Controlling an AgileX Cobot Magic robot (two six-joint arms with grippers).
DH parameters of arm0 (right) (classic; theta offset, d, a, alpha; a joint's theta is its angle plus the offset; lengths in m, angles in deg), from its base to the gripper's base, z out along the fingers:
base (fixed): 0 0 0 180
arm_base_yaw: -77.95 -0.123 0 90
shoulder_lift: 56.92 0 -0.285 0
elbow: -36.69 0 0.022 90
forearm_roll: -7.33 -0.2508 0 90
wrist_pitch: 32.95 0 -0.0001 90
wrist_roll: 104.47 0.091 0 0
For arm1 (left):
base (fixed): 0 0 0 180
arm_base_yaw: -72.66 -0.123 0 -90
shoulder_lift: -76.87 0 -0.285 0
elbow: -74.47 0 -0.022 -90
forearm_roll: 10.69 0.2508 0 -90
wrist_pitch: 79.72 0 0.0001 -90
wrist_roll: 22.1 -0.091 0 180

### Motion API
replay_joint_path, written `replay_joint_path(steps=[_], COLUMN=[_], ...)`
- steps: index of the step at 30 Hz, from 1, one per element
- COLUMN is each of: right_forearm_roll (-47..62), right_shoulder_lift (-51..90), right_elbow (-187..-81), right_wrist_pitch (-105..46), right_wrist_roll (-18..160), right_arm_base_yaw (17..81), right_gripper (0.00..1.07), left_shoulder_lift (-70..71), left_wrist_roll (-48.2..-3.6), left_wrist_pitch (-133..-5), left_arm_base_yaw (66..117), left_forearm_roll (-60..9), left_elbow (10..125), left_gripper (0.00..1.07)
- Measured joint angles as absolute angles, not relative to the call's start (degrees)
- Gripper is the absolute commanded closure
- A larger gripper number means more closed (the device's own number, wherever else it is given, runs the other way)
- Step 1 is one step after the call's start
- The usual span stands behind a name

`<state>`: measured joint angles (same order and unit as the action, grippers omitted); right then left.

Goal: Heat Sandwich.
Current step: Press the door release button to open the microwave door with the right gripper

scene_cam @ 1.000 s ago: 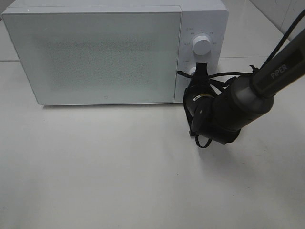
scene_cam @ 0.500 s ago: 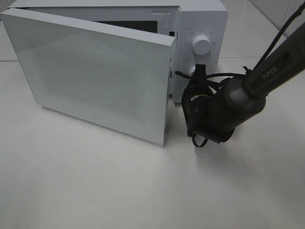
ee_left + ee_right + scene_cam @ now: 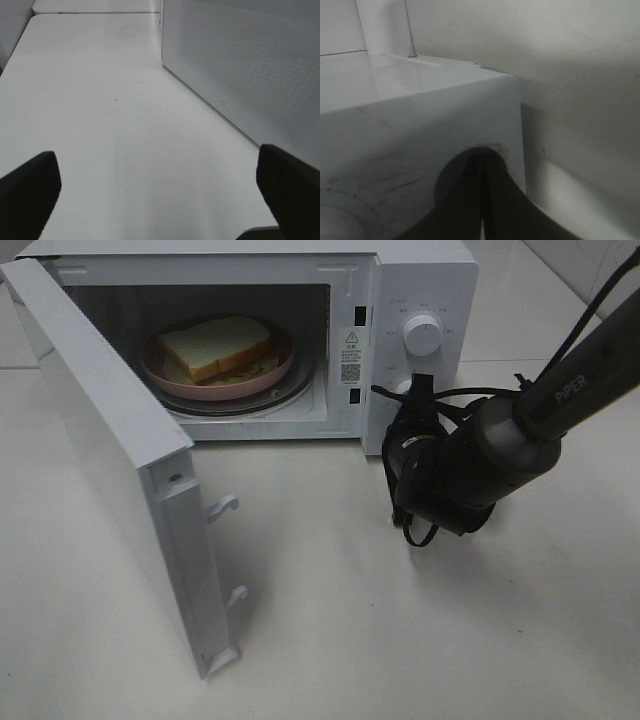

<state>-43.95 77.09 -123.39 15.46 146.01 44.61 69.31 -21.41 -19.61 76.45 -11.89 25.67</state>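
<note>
1. Opening the microwave (image 3: 425,270) is judged the step in hand: its door (image 3: 110,470) is seen standing wide, reaching toward the lower left of the overhead frame.
2. The sandwich (image 3: 215,348) is found inside, upper left of the frame, laid on a pink plate (image 3: 270,378).
3. The right pincer (image 3: 420,388) is held together, its tip set against the front panel just below the dial (image 3: 423,335).
4. The left pincer (image 3: 160,185) is spread apart and empty, pointed at the door's outer face.
5. Next, the right pincer should be backed off the panel. Whether the plate is then to be lifted out or the door shut cannot be told.
6. The left arm's way into the cavity is judged blocked by the open door.
</note>
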Motion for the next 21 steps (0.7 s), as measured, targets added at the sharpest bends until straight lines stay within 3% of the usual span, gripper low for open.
replay_joint_path(steps=[21], right_forearm_roll=[-38.8], right_shoulder_lift=[70.5], right_elbow=[-117.5], right_wrist_pitch=[10.5], right_wrist_roll=[145.8], right_arm_base_yaw=[46.7], right_gripper=[1.07], left_shoulder_lift=[69.3], left_wrist_roll=[-21.4], left_wrist_pitch=[-19.6], left_arm_base_yaw=[76.4], left_forearm_roll=[-11.9], left_elbow=[25.7], left_gripper=[0.06])
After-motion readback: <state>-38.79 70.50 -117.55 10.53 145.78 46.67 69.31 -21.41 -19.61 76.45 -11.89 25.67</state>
